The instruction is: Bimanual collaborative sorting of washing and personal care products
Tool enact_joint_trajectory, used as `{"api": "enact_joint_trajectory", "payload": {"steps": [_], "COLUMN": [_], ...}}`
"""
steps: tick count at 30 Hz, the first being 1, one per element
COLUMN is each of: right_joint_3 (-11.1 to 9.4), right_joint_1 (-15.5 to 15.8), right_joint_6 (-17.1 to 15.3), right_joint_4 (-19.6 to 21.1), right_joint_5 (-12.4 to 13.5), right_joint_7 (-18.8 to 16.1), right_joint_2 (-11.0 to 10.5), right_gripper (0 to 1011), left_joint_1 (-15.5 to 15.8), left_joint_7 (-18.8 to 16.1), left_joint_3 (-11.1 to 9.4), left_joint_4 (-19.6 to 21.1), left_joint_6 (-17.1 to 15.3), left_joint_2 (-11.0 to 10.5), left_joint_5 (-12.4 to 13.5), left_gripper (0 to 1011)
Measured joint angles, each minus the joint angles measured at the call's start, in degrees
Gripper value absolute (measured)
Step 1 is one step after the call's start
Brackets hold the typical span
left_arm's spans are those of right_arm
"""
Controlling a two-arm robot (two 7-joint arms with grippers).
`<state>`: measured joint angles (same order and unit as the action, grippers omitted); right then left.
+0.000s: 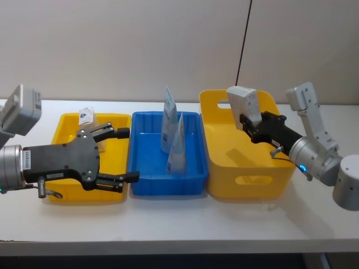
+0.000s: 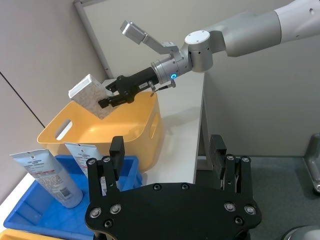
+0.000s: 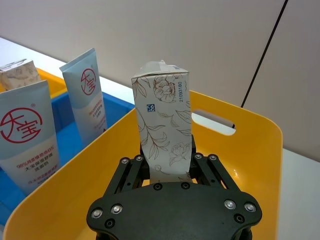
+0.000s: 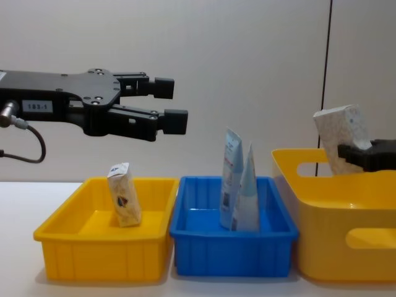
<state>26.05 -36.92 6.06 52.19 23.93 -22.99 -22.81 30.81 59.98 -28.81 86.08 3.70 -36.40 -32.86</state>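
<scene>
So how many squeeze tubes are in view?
2. One squeeze tube stands at the back of the blue bin; the other tube just in front of it. None seem hidden.

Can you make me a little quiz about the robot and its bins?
1. What colour is the tray holding the two tubes? A) blue B) red C) green
2. True or false: the left hand is gripping a tube.
3. Fill in: the right hand holds a patterned ____ above the big yellow bin.
Key: 1 A; 2 false, it is open and empty; 3 pack.
</scene>
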Motion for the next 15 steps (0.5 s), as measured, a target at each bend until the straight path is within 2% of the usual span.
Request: {"api": "enact_joint_trajectory", "payload": {"steps": [5,6,8,9,10,15], "right_joint_3": [-0.09,-0.16,-0.23,-0.31,-0.41,-0.8], "right_joint_1": [-0.3,-0.31,-0.32,-0.32,-0.28,0.05], "right_joint_6": [0.09,0.1,0.1,0.09,0.06,-0.28], "right_joint_4": [-0.42,-0.42,-0.36,-0.29,-0.12,0.55], "right_joint_5": [-0.36,-0.41,-0.48,-0.51,-0.55,-0.72], "right_joint_7": [0.47,0.58,0.71,0.75,0.86,1.28], "right_joint_2": [0.58,0.71,0.79,0.83,0.88,0.98], "right_gripper": [352,430,496,496,558,703], "left_joint_1": [0.0,0.01,0.0,0.0,0.0,0.01], "left_joint_7": [0.0,0.0,0.0,0.0,0.0,0.0], "left_joint_3": [0.0,0.0,0.0,0.0,0.0,0.0], "left_joint_4": [0.0,0.0,0.0,0.0,0.0,0.0], "left_joint_6": [0.0,0.0,0.0,0.0,0.0,0.0], "left_joint_2": [0.0,0.0,0.0,0.0,0.0,0.0], "left_joint_5": [0.0,0.0,0.0,0.0,0.0,0.0], "left_gripper": [1001,1001,1001,1001,1002,1001]}}
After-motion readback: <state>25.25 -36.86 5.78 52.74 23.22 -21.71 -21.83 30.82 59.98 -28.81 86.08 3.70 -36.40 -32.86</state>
